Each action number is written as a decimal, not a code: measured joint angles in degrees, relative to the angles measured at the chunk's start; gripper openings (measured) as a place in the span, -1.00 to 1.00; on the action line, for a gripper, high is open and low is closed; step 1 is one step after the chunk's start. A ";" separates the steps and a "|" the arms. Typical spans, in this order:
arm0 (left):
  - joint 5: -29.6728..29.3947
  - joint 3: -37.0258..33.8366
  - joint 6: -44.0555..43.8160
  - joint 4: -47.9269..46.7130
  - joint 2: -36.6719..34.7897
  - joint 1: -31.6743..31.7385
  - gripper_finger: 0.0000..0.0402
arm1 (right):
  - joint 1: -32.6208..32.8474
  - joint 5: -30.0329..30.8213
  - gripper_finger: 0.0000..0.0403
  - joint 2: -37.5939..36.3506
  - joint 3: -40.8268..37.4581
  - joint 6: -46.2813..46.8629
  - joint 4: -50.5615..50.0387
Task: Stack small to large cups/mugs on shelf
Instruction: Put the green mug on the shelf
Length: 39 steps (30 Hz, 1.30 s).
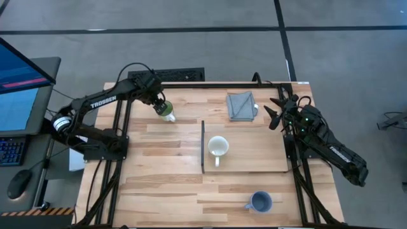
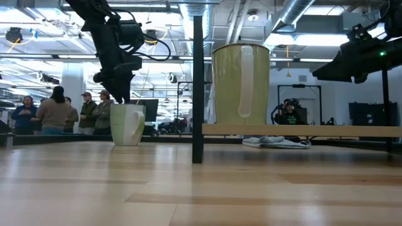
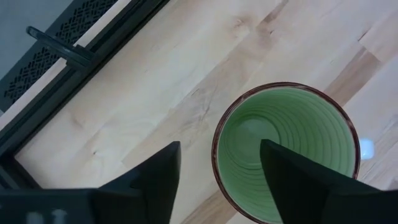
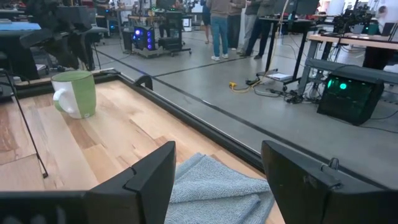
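The left gripper [image 3: 217, 180] hung spread over the green mug [image 3: 286, 149], fingers straddling its rim; rigid, slippery, breakable, I'd guess.

Overhead, table-level, 2 wrist views; perhaps all share green mug [image 1: 167, 113].

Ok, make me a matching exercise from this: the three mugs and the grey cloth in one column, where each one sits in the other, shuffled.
Things:
1. cream mug
2. green-lined mug
3. blue-grey mug
4. grey cloth

Places:
A. near edge of the table, on the right arm's side
B. under the left gripper, one finger inside its rim
C. on the shelf
D. far edge, left of the right gripper

Pairs: 1-C, 2-B, 3-A, 4-D
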 joint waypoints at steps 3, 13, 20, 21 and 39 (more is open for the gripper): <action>-0.01 0.00 0.60 0.02 0.00 0.00 0.17 | 0.01 0.02 0.30 0.00 0.00 0.00 0.01; 0.00 0.00 0.07 0.16 0.00 -0.02 0.23 | 0.02 0.02 0.30 0.00 -0.02 -0.02 0.00; -0.14 0.00 -6.39 1.95 0.00 0.00 0.23 | 0.02 0.02 0.30 0.00 -0.02 0.00 0.00; -0.16 0.00 -6.92 2.09 -0.02 -0.01 0.23 | 0.00 0.00 0.30 0.00 -0.02 0.00 0.00; 0.56 -0.04 -5.13 -0.44 0.15 -0.02 0.23 | 0.01 0.01 0.30 0.00 -0.02 -0.42 0.00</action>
